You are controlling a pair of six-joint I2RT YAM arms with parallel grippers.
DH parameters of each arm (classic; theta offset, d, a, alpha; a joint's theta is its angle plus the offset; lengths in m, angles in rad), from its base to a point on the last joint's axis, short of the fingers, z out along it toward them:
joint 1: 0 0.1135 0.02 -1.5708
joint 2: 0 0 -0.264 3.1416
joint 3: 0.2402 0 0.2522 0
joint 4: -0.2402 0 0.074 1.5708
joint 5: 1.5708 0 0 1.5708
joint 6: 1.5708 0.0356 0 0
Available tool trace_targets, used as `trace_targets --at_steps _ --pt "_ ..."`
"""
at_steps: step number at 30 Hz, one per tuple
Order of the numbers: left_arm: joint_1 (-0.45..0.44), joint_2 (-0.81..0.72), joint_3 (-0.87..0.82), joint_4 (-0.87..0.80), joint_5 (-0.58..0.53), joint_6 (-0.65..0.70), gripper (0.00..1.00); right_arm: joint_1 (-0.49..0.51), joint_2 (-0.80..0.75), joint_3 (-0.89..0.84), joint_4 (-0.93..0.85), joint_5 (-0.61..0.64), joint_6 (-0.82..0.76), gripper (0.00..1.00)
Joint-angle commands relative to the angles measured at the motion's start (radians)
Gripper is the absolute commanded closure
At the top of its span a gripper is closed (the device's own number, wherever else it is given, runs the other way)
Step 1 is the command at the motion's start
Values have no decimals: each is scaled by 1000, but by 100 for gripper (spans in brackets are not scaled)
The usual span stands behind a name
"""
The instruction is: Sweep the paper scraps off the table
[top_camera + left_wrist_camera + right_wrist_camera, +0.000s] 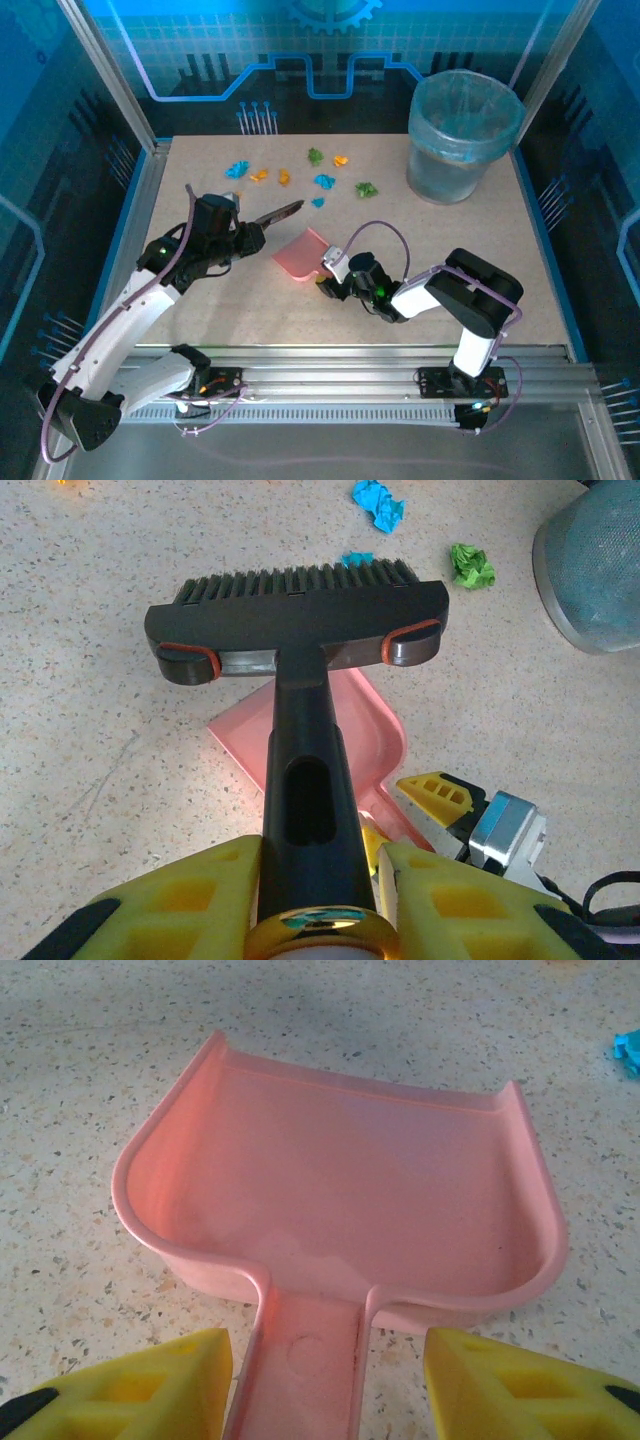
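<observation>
– Pink plastic, that dustpan point(340, 1190); where does it sit?
– Flat on the table point(520, 260), near the middle, with its open mouth turned toward the far side. Its handle points back at the right gripper point(330, 1380).
– Does that gripper have hold of it?
– No. In the right wrist view the two yellow fingers point(160, 1380) stand on either side of the handle with a gap showing, so the jaws are parted around it and not pressing.
– And the left gripper point(315, 880)?
– Clenched on the handle of a dark brush point(300, 620). The brush head reaches out ahead of it, bristles pointing away, and in the left wrist view it lies across the dustpan's far edge. Whether the bristles touch the board I cannot tell.
– Where are the paper scraps point(323, 181)?
– Scattered in a loose band across the far half of the table, orange, blue and green, beyond both the brush and the dustpan. One small blue bit point(356, 557) lies just past the bristles, with a green one point(472, 566) off to its right.
– Anything else on the board?
– A translucent blue bin point(462, 135) in the far right corner, apart from the scraps
</observation>
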Motion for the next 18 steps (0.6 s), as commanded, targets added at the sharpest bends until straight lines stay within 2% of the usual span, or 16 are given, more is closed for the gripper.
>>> trace_targets --at_steps 1,6,12,18 --pt "13 -13 -5 42 14 -2 100 14 3 -22 66 24 7 46" --pt "12 -12 -2 39 16 -3 100 14 2 -35 70 30 10 49" --pt "13 -17 -2 33 18 -6 100 16 -24 -71 86 19 10 43" --pt "13 -16 -5 38 24 -11 100 16 -35 -80 80 23 6 45"
